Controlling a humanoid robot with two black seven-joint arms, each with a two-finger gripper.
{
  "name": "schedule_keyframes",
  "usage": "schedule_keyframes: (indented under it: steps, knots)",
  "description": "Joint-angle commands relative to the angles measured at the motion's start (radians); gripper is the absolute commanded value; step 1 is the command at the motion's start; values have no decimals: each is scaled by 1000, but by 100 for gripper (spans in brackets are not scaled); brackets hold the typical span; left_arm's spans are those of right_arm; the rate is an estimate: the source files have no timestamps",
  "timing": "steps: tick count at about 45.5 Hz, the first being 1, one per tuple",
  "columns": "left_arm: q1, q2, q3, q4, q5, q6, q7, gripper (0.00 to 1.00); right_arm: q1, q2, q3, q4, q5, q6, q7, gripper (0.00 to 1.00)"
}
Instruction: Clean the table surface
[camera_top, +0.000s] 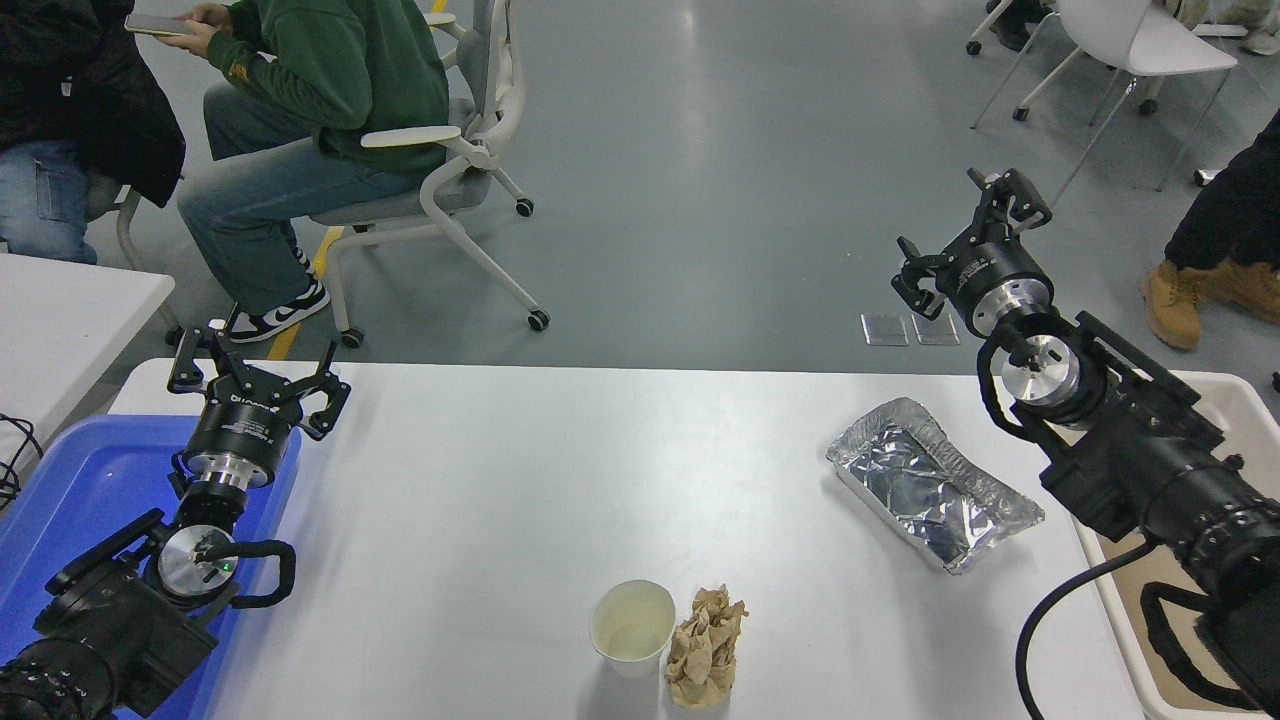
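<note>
Both sets of fingers are spread and empty: the right gripper hangs high past the table surface, the left gripper parked over a blue bin. Foil pouch, paper cup and crumpled napkin sit on the table (the cup and napkin right next to each other), awaiting the beige bin.

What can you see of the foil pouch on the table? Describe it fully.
The foil pouch is a flat rectangular packet of crinkled, shiny silver foil, dented and crumpled at its near end. It looks empty, lies flat and askew on the right part of the table surface. Nothing else touches it.
</note>
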Motion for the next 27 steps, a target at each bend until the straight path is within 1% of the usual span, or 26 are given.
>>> schedule_keyframes:
  steps: [1, 27]
  knots:
    - [0, 0, 2, 0, 2, 0, 3, 100, -1, 1, -2, 0, 0, 0, 0, 100]
    - [0, 0, 2, 0, 2, 0, 3, 100, -7, -1, -12, 3, 0, 9, 3, 100]
